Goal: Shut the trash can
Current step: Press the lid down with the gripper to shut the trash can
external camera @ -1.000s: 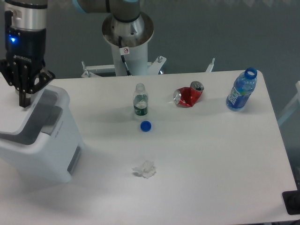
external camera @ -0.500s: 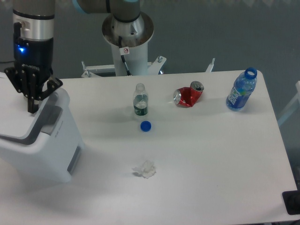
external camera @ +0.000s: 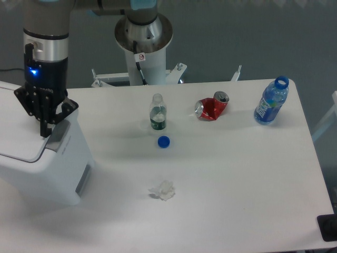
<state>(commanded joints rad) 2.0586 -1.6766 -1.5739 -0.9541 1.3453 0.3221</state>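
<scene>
**White bin at the left edge, gripper on its lid**

White tabletop is the broadest surface you have, running from the left edge to the right corner. On its left end stands the large white boxy plastic trash can, rounded at the corners, with a grey panel low on its right side and a grey latch strip near the top of its right end. Its flat white lid lies level across the top, reaching past the left edge of the view.

Your black two-finger gripper hangs down at a tilt from the silver and black wrist with the blue light. Its tips sit at the right end of the lid, just beside the grey latch strip, and appear to touch the top. The jaws look drawn close together, with no gap that you can make out between them; whether they are fully pressed together, you cannot tell.

Well apart from the bin, near the table's far right corner, stands a blue plastic water bottle with a blue cap on. A crushed red soda can lies on its side near the middle of the far edge. A small clear plastic bottle stands upright to its left, a crumpled white tissue lies nearer you, and a blue bottle cap sits just in front of the clear bottle.
</scene>
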